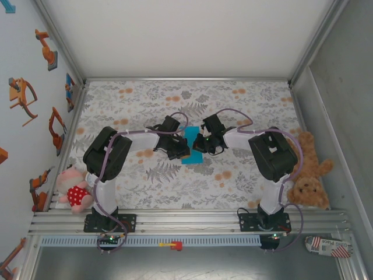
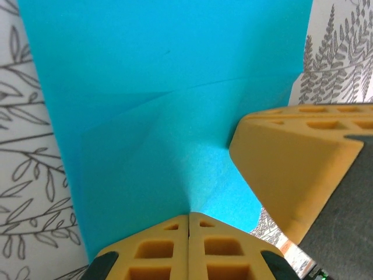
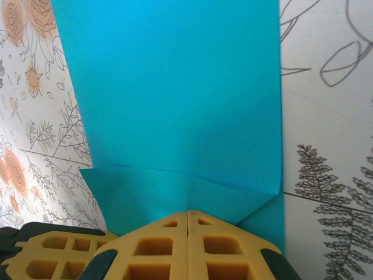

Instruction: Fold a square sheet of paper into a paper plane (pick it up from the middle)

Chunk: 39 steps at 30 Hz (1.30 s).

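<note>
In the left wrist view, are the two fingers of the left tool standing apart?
No, the left tool has its yellow fingers pressed together, and the blue paper puckers up to their tips.

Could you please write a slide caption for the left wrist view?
Left pincer shut on the paper, creases fanning out from the pinch.

Mid-table, I find the square sheet of paper (image 1: 190, 139) on the tablecloth (image 1: 140, 99), left gripper (image 1: 184, 153) at its left edge, right gripper (image 1: 200, 144) at its right; doll (image 1: 73, 190) near-left corner, teddy bear (image 1: 308, 182) near-right corner.
</note>
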### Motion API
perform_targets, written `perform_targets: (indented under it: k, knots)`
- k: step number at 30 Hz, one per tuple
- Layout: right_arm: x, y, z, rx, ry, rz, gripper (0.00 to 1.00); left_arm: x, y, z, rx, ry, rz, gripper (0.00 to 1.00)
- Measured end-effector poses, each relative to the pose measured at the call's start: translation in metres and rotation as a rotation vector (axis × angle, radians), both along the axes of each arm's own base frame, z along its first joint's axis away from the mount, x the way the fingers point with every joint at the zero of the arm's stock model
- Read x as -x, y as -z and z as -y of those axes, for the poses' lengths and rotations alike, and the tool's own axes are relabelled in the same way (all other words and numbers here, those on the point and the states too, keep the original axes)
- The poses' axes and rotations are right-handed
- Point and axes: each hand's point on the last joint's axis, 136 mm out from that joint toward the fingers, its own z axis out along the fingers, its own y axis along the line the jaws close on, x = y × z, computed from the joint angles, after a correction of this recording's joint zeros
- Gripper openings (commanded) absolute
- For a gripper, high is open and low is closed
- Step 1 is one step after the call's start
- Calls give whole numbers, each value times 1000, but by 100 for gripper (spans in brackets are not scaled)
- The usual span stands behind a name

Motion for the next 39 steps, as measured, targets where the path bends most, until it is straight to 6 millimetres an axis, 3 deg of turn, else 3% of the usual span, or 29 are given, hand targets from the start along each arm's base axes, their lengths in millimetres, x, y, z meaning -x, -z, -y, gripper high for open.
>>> perform_targets:
  k: [11,17,19,21,25,29,32,34,39]
  knots:
    - [0,0,-2,-2,-5,-8,0,40,1,-38,-51,34,9,1]
    - [0,-3,-2,-5,-5,-4,0,50,-8,-60,-126,21,1,4]
    - [-1,-6,-1,-5,-2,3,0,43,-21,-61,-114,6,38,7]
    - [-3,-14,-1,-15,13,19,7,31,-37,-55,-82,-6,89,11]
    - [-13,-55,2,-50,68,118,19,1,-64,-34,-3,-34,192,18]
    - [-19,-81,9,-81,142,189,35,-23,-71,-16,38,-52,239,21]
    - [-16,-72,18,-74,199,176,44,-35,-59,-9,25,-59,234,22]
    - [-9,-57,24,-61,227,141,58,-41,-47,-7,7,-65,218,22]
    - [-2,-36,28,-57,272,72,58,-52,-27,-14,-22,-90,190,22]
